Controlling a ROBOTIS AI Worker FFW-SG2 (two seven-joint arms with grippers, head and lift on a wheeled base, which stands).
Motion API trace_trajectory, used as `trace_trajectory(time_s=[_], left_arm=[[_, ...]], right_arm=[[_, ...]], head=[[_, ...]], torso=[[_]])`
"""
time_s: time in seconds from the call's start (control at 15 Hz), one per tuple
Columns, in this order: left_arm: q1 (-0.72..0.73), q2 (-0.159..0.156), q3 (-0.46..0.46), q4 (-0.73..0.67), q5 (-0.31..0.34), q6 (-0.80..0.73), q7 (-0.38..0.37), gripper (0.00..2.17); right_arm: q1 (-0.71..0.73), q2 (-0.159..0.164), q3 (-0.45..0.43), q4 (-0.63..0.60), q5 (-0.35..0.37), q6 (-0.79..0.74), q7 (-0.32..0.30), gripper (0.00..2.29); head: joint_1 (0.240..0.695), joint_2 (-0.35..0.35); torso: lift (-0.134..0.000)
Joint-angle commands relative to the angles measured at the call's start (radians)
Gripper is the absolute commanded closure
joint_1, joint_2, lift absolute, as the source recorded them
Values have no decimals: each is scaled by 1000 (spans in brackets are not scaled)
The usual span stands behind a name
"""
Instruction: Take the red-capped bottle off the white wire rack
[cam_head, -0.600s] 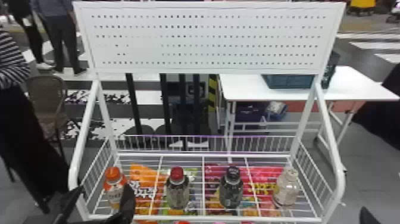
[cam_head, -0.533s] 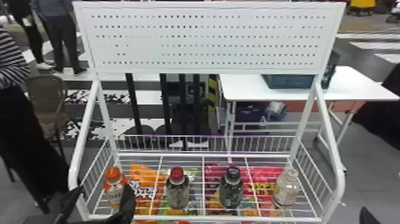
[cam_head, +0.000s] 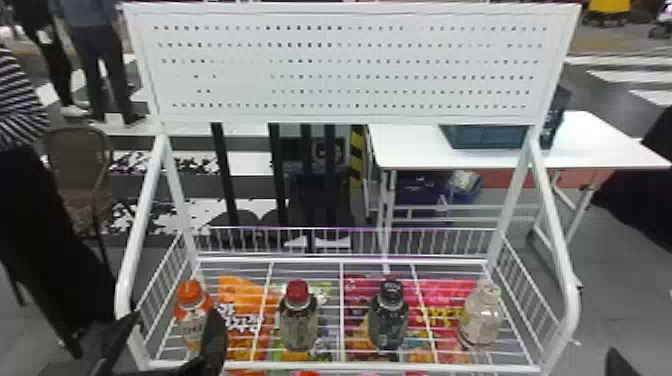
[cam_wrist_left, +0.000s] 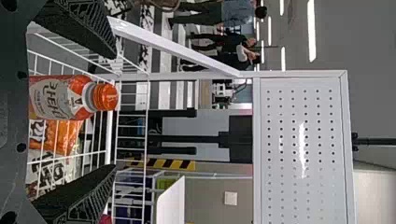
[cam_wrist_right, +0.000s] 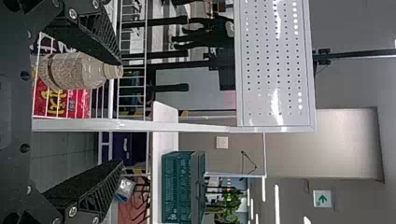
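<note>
Head view, from the left: a brown chair (cam_head: 77, 172) stood behind the white wire rack (cam_head: 345, 366). The left hand (cam_head: 176, 314) came in at the lower left, its 2 black fingers spread wide, 1 on each side of the orange-capped bottle (cam_head: 194, 320). The left wrist view bore this out — the bottle stood upright between the fingers with space around it, so the hand was open and gripped nothing.

Next along, an orange snack bag (cam_head: 242, 292) showed beneath the wires. Then came the red-capped bottle (cam_head: 298, 325), upright on the rack, 2nd from the left in a row of 4 and apart from both hands. To its right stood the dark-capped bottle (cam_head: 389, 320), upright too, with a pink snack bag (cam_head: 445, 292) under the wires just beside it. Over the row, the perforated panel (cam_head: 350, 75) spanned the top of the rack, and a teal crate (cam_head: 485, 137) sat farther back on the right.

The pale bottle (cam_head: 480, 320) ended the row, upright near the rack's right side. Past it, at the lower right corner, the tip of the right hand (cam_head: 619, 364) showed. In the right wrist view its 2 fingers were well apart — open, and holding nothing.
</note>
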Motion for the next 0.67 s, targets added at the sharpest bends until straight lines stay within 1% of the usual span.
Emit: trace_trajectory(time_s=[0.0,0.13,0.27,0.33,0.4,0.47,0.6], left_arm=[[0,-1,-2,0,0,0,0,46],[-2,-6,-23,20,-5,-9,3,46],[-25,-6,-118,96,-35,-132,21,46],[-57,-8,-179,151,-43,-150,31,46],[-92,-15,-235,214,-61,-175,48,46],[-133,-26,-293,286,-77,-215,81,46],[-201,-58,-356,408,-74,-285,98,43]], right_arm=[[0,0,0,2,0,0,0,147],[0,2,0,2,1,0,0,147],[-3,2,1,3,4,0,0,147],[-5,3,3,3,4,0,0,147],[-5,3,6,3,4,0,0,147],[-5,3,6,2,4,0,0,147],[-5,6,6,3,4,0,0,147]], head=[[499,0],[499,0],[499,0],[499,0],[499,0],[499,0],[499,0]], torso=[[0],[0],[0],[0],[0],[0],[0]])
